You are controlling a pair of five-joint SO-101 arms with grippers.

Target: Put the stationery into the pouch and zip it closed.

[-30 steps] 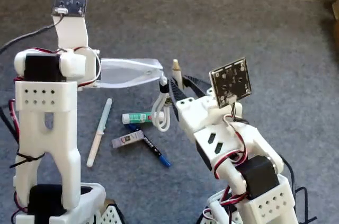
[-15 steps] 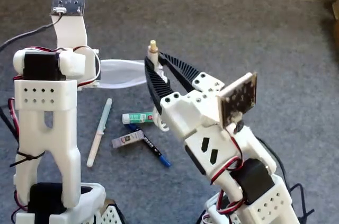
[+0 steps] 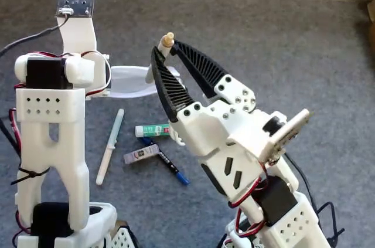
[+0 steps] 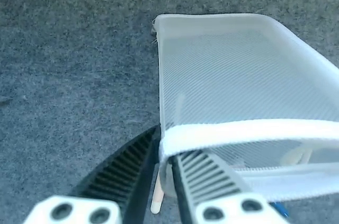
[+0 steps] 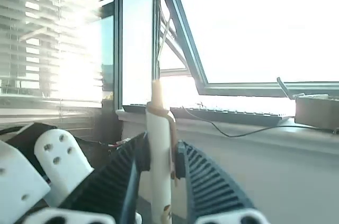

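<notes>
The right hand (image 3: 166,48) is clamped on a cream pen (image 3: 167,41), which it holds nearly upright, tan tip up, above the near end of the mesh pouch (image 3: 132,81). The right wrist view shows the same grip: both fingers pressed against the barrel of the pen (image 5: 158,123). The left hand (image 4: 165,147) is closed on the pouch's (image 4: 238,75) zipper edge and holds it off the table (image 3: 304,43). A pale pen (image 3: 110,145), a green-labelled tube (image 3: 152,130), a small white stick (image 3: 140,154) and a blue-tipped marker (image 3: 169,165) lie loose on the table, near each other and below the pouch.

The likely trouble is the entry. The pouch mouth is soft and pinched at one spot, so it may not gape wide enough. A pen lowered off-line could catch the mesh or the rim, fold the pouch, or drag it out of the left hand's pinch. The pen is also gripped high on its barrel, so if it tips it may slide free and fall among the loose pieces.

Compared with a second ago, the right arm has swung up and across toward the pouch. The pen, then lower and beside the tube, now stands higher and closer to the pouch, and the wrist has turned. The left arm, the pouch and the loose stationery have not moved.
</notes>
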